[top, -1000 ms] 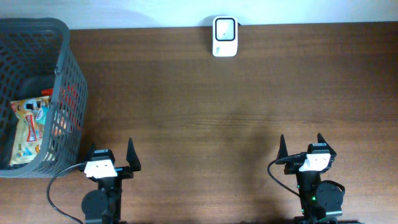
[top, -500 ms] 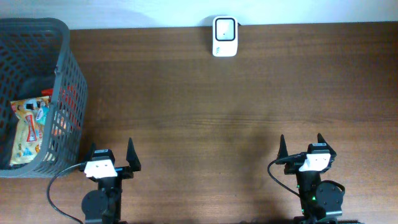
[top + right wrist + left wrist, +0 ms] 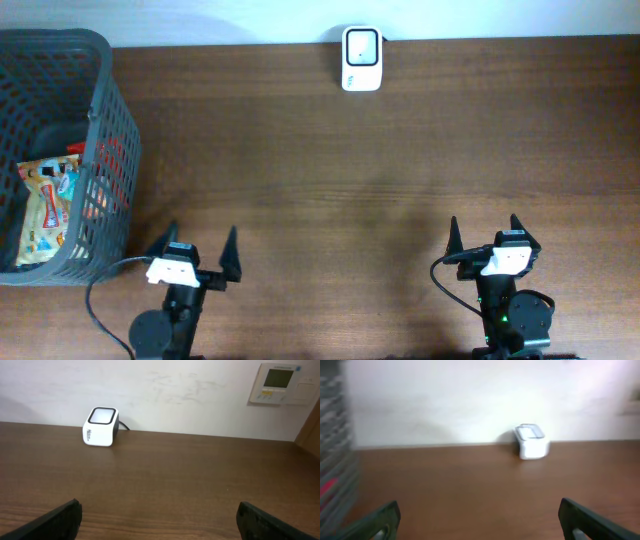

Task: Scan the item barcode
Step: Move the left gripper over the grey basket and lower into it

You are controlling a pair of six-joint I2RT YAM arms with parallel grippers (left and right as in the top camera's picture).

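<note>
We see a white scanner (image 3: 361, 45) with a grey top panel, a dark brown wood-grained table (image 3: 350, 170), a grey lattice basket (image 3: 104, 60), a yellow-and-red snack packet (image 3: 45, 215).

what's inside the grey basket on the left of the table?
A colourful snack packet lies in the basket. Next to it are something red and a dark shape, neither identifiable. The mesh wall and rim cover the rest, so a full count isn't possible.
</note>
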